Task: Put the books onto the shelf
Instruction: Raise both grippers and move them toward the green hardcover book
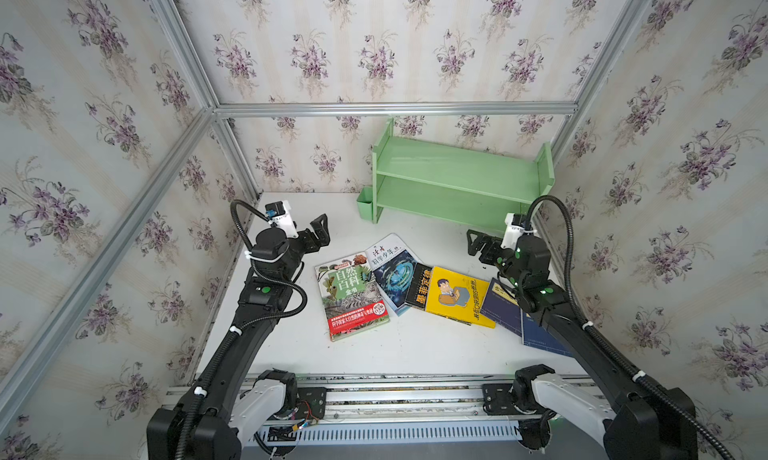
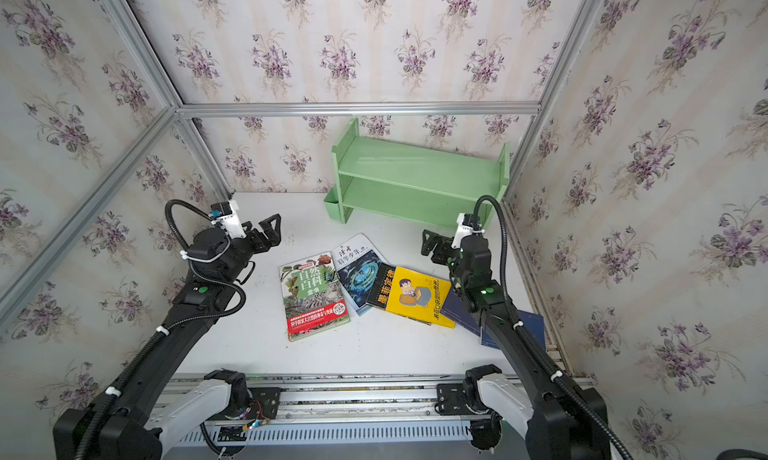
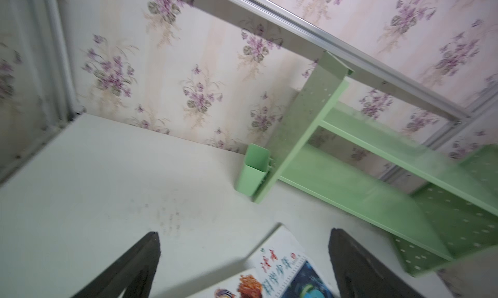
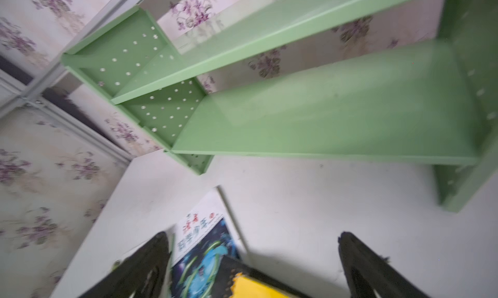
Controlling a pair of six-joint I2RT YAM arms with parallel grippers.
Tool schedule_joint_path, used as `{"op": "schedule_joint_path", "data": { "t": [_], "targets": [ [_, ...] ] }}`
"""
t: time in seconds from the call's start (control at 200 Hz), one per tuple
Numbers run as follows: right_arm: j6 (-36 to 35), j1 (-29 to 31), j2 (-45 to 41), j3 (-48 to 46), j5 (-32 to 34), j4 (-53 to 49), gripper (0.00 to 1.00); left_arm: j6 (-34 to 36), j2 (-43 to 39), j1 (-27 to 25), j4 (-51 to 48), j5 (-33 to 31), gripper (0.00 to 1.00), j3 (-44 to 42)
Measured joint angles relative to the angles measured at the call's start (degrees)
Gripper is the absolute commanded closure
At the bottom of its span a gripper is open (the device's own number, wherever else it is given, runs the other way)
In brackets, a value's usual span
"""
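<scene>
Several books lie fanned out flat on the white table [image 1: 415, 350]: a green nature one [image 1: 353, 296], a white-blue swirl one [image 1: 392, 266], a black one [image 1: 419, 287], a yellow cartoon one [image 1: 457, 298] and two navy ones [image 1: 505, 302], partly under my right arm. The pale green shelf [image 1: 457, 175] stands at the back right, both tiers bare. My left gripper [image 1: 319, 228] hovers open left of the books, nothing between its fingers; its wrist view shows the swirl book [image 3: 285, 267] below the gripper [image 3: 244, 232]. My right gripper [image 1: 473, 242] hovers open in front of the shelf, right of the swirl book [image 4: 199, 245].
A small green cup [image 1: 365, 204] hangs on the shelf's left end. Floral wallpapered walls with aluminium frame rails [image 1: 395, 109] close in the table on three sides. The arm bases sit on a rail [image 1: 407, 395] along the front edge.
</scene>
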Motion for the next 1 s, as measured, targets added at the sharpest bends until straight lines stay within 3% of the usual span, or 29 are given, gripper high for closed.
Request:
{"op": "schedule_joint_path", "data": {
  "t": [0.165,0.35,0.485,0.655,0.829,0.999],
  "targets": [
    [9.6,8.7,4.2,3.5,1.2,-1.5,0.0,-10.4,1.5,-7.3,-3.1,3.0,0.0,3.7],
    [12.0,13.9,8.5,6.5,-1.1,2.7,0.0,-15.7,3.1,-14.1,-4.4,5.3,0.0,6.0],
    [16.5,13.1,10.9,2.8,-4.0,11.5,0.0,-18.3,5.1,-14.4,-4.3,7.2,0.0,7.2],
    [17.0,12.9,11.7,1.2,-11.4,25.3,0.0,-19.2,8.1,-13.1,-3.7,13.8,0.0,8.6],
    [16.7,13.0,12.7,7.2,-13.0,20.8,0.0,-19.1,10.3,-13.2,-3.1,16.0,0.0,10.1],
    [16.2,13.5,11.3,4.3,-18.7,26.2,0.0,-18.0,11.6,-13.2,-4.9,17.0,0.0,10.1]
  ]
}}
